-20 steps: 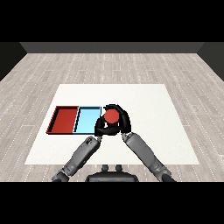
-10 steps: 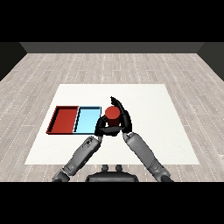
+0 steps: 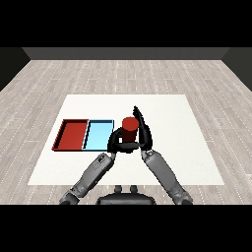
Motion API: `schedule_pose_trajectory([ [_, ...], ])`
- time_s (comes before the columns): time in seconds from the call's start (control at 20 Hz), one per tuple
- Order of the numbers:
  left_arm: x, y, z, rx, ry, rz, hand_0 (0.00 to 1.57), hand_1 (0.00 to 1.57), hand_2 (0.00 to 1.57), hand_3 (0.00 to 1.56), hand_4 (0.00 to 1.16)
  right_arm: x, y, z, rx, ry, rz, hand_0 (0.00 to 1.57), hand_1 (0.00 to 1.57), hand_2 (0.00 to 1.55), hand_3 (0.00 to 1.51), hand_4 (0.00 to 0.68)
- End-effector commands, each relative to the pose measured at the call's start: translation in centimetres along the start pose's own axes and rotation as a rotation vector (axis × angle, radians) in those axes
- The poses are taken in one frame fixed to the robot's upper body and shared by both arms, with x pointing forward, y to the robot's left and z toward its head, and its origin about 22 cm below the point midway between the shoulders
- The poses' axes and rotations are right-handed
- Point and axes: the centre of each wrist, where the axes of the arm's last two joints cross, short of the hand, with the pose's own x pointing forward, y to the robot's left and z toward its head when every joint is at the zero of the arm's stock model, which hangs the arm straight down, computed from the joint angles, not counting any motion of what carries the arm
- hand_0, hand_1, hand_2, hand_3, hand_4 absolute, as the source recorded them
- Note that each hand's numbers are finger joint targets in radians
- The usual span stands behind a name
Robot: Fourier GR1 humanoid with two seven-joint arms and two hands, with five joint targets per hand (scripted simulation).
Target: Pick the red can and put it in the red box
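Red can (image 3: 129, 128) stands on the white table (image 3: 187, 123), left hand (image 3: 143, 133) curled round it.

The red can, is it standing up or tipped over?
Standing up. The red can shows its round top above its side, between both hands.

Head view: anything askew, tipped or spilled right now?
Nothing stands out. The red can is upright between the left hand and the right hand, just right of the light blue tray. The red tray sits flush beside the blue one. No spill shows on the white table.
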Motion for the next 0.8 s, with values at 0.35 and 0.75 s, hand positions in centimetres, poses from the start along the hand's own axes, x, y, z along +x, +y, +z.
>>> schedule_pose_trajectory([
  [0.35,2.0,3.5,-0.1,0.039,-0.021,-0.046,1.57,1.57,1.57,1.47,1.14,3.0,-7.3,0.6,-0.091,-0.081,-0.033,0.0,0.0,0.0,0.0,0.0],
  [0.75,3.0,9.4,-2.8,0.131,-0.033,-0.182,1.57,1.57,1.56,1.45,1.13,2.0,-13.3,6.3,-0.207,-0.048,0.056,0.0,0.0,0.0,0.0,0.0],
])
